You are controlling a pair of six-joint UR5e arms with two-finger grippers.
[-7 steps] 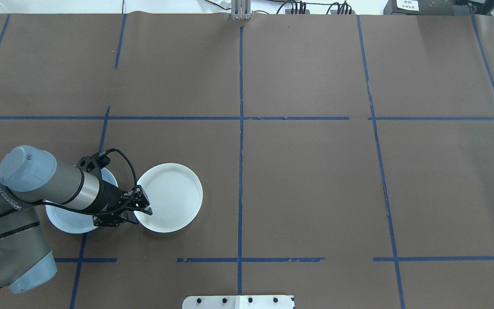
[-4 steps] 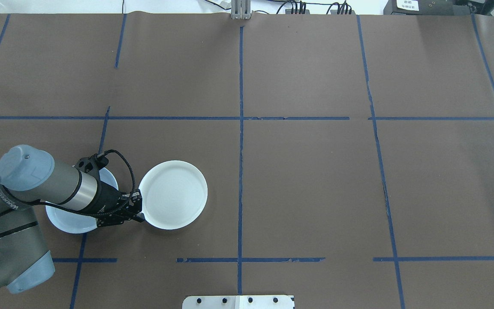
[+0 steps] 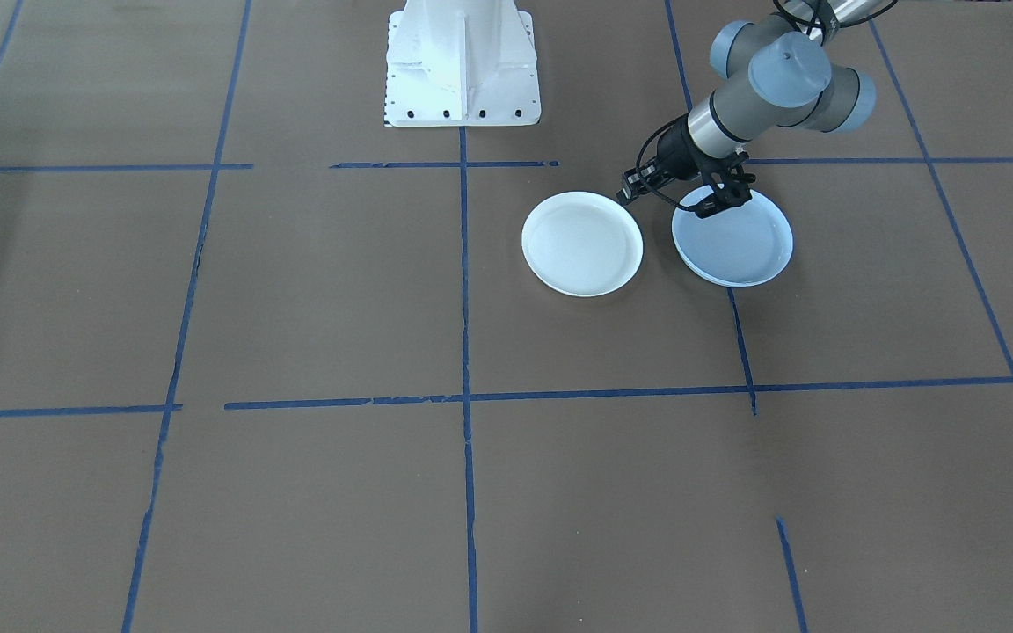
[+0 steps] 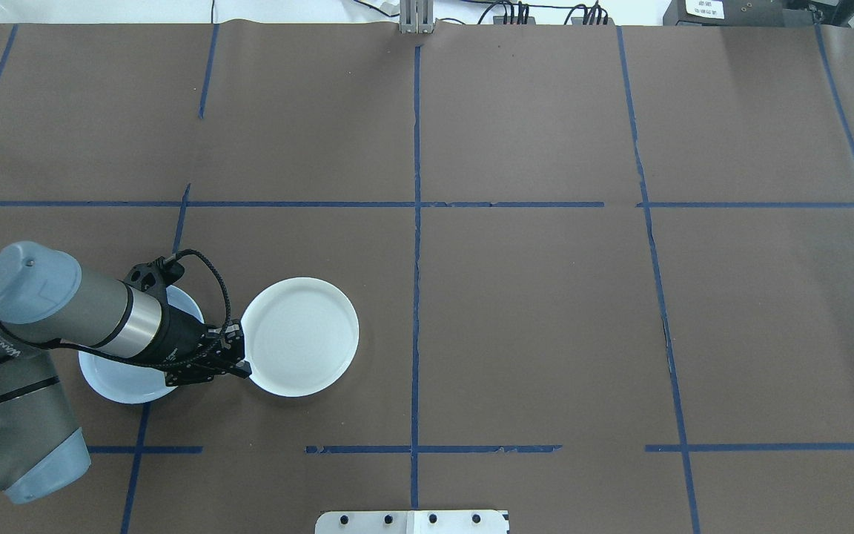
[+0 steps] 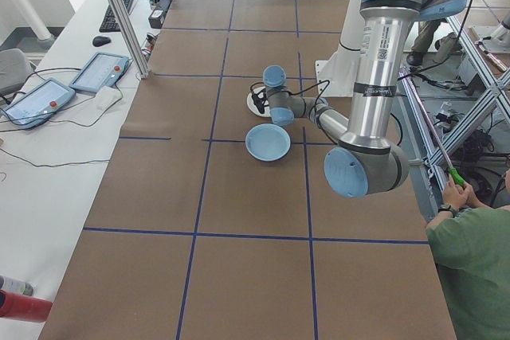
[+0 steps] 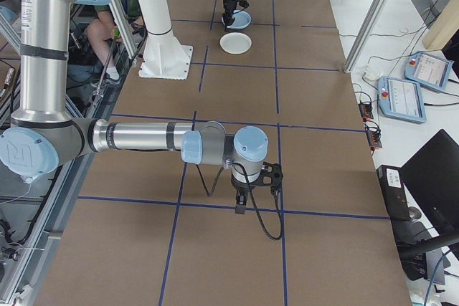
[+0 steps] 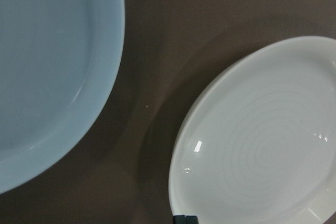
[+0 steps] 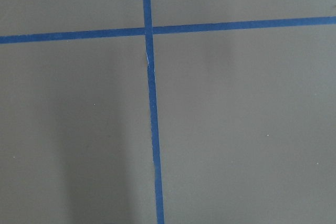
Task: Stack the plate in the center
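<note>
The left end effector (image 4: 238, 361) is at the ringed white plate's rim at about 8 o'clock; whether its fingers grip the edge is unclear. The pale grey-blue plate (image 4: 112, 374) lies just beside it on the tabletop (image 4: 545, 311), apart. The right end effector (image 6: 240, 202) shows only in the side view; its opening cannot be told.

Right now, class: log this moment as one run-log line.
left claw: at ringed white plate rim, grip unclear | blue plate: unstacked | right claw: far from plates
</note>
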